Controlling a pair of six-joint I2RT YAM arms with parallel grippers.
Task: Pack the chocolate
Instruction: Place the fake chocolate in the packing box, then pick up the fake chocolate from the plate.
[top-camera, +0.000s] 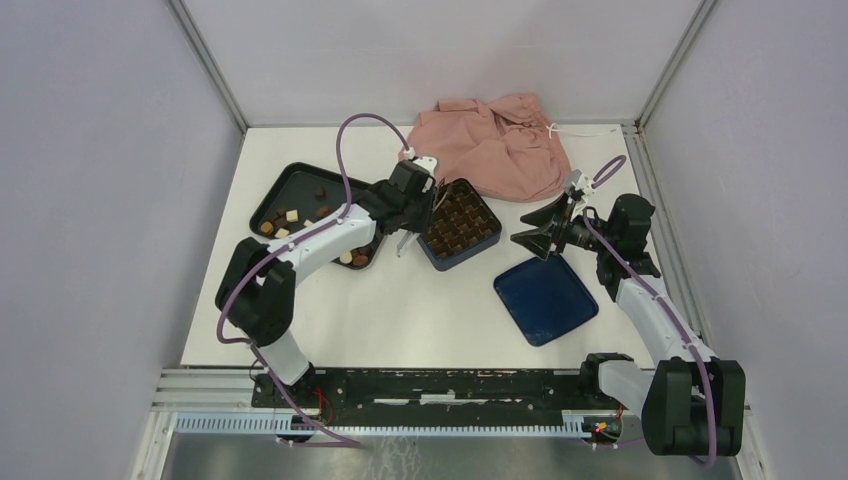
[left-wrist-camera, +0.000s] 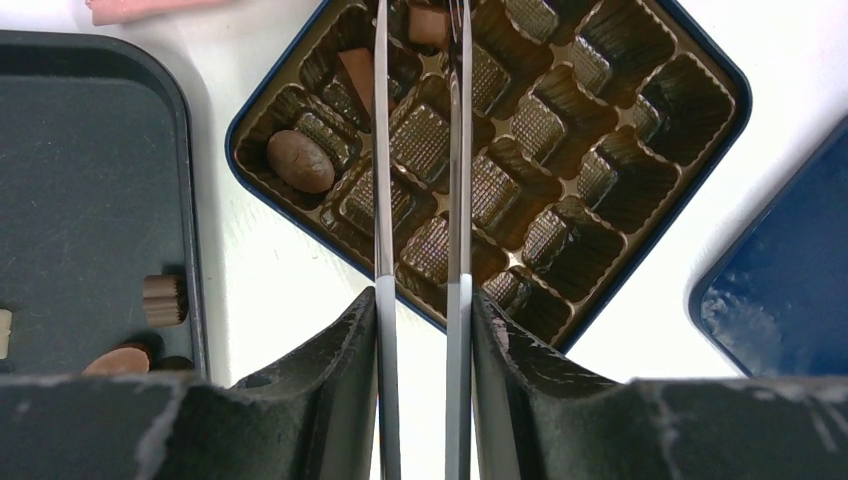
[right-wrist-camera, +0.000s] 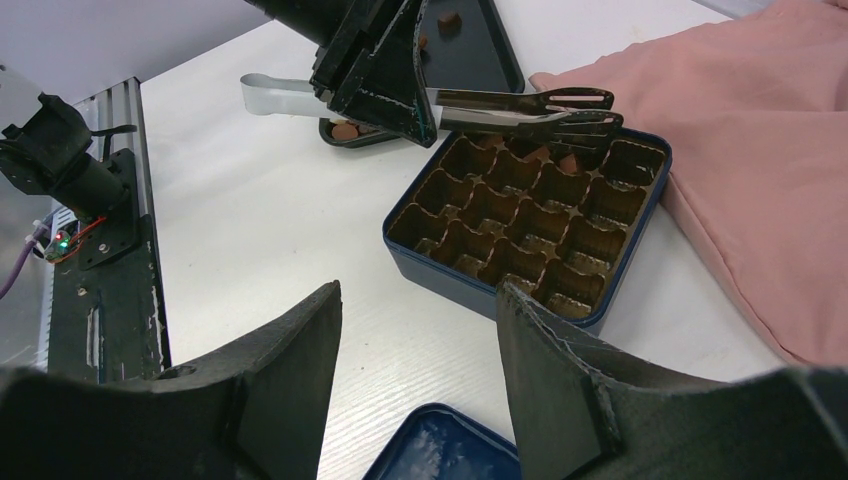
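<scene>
The left gripper (left-wrist-camera: 422, 300) is clamped narrowly on slim metal tongs (left-wrist-camera: 458, 150), whose flat, shiny blades are stretched over the dark blue box (right-wrist-camera: 480, 283). In the box's glossy, ribbed gold-brown insert, one smooth oval chocolate (left-wrist-camera: 300, 160) is laid in a corner cell, its long axis slanted across that cell. Two squarish brown pieces are seen deeper in the box, one between the blades; whether it is pinched cannot be told. More pieces are left in the matte black tray (left-wrist-camera: 90, 200) beside the box. The right gripper (right-wrist-camera: 418, 295) is held wide apart, empty, near the box.
</scene>
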